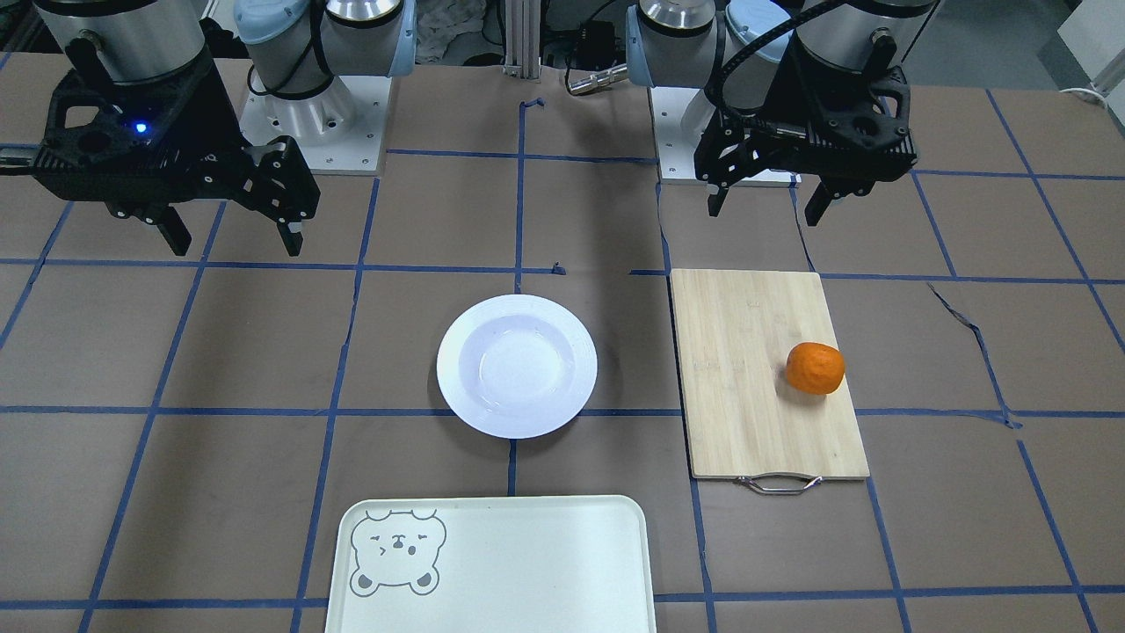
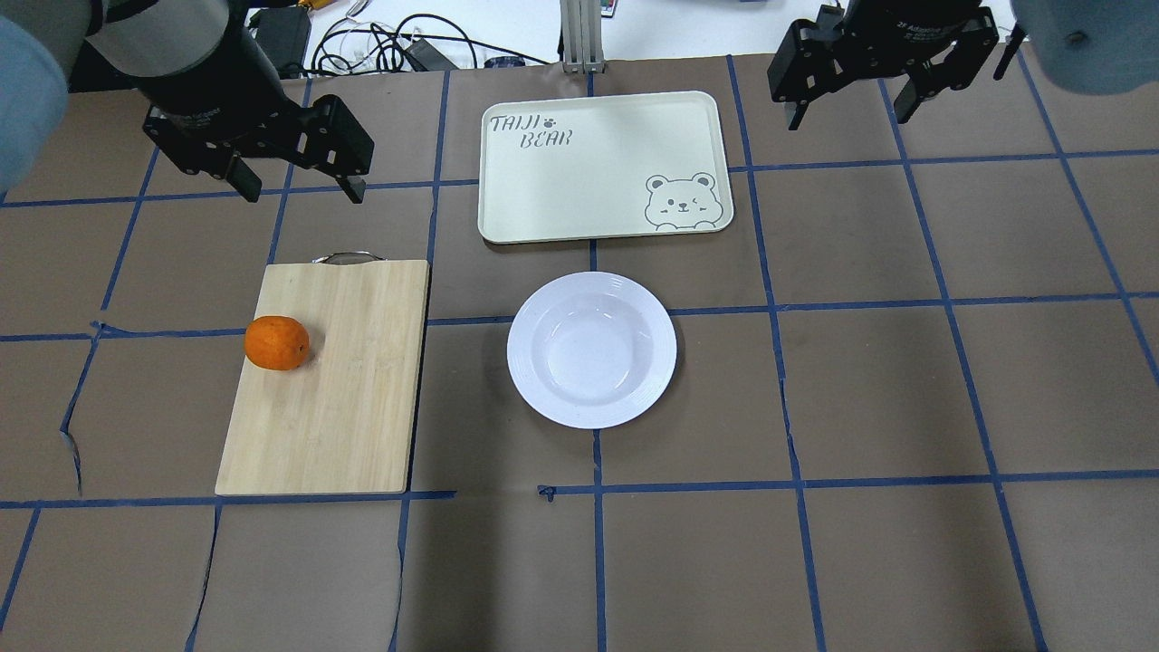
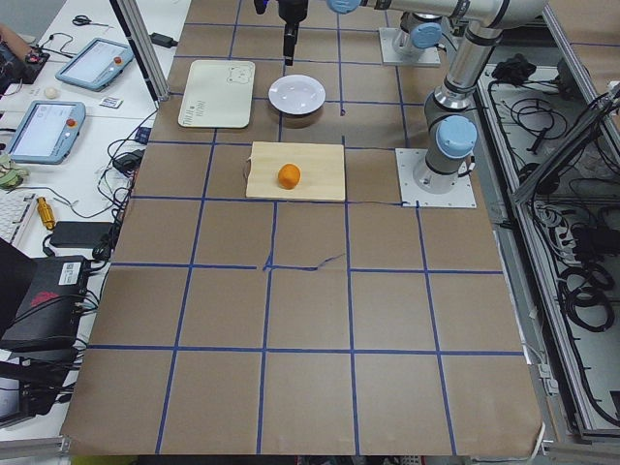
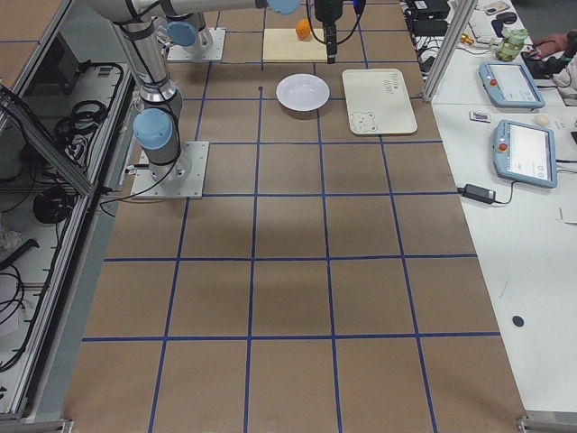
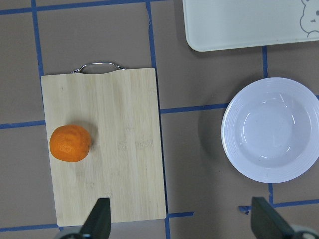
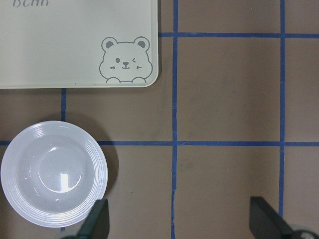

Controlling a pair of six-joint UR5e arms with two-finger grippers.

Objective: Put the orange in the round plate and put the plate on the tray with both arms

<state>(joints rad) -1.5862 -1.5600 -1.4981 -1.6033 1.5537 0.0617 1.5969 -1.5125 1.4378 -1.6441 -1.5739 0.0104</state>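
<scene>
The orange (image 1: 815, 367) (image 2: 276, 343) (image 5: 70, 143) lies near one long edge of a bamboo cutting board. The white round plate (image 1: 517, 366) (image 2: 591, 349) (image 6: 54, 173) stands empty at the table's middle. The cream tray (image 1: 527, 563) (image 2: 579, 181), with a bear face in one corner, lies empty just beyond the plate on the far side from the robot. My left gripper (image 1: 763, 213) (image 2: 303, 195) (image 5: 182, 221) hangs open, high above the board's robot-side end. My right gripper (image 1: 235, 246) (image 2: 848, 119) (image 6: 180, 219) is open too, high over bare table beside the plate.
The bamboo cutting board (image 1: 747, 369) (image 2: 344, 380) has a metal handle (image 1: 779, 483) at its far end. Blue tape lines grid the brown table. Both arm bases (image 1: 316, 114) stand at the robot's edge. Tablets and cables lie on a side bench (image 3: 58, 97).
</scene>
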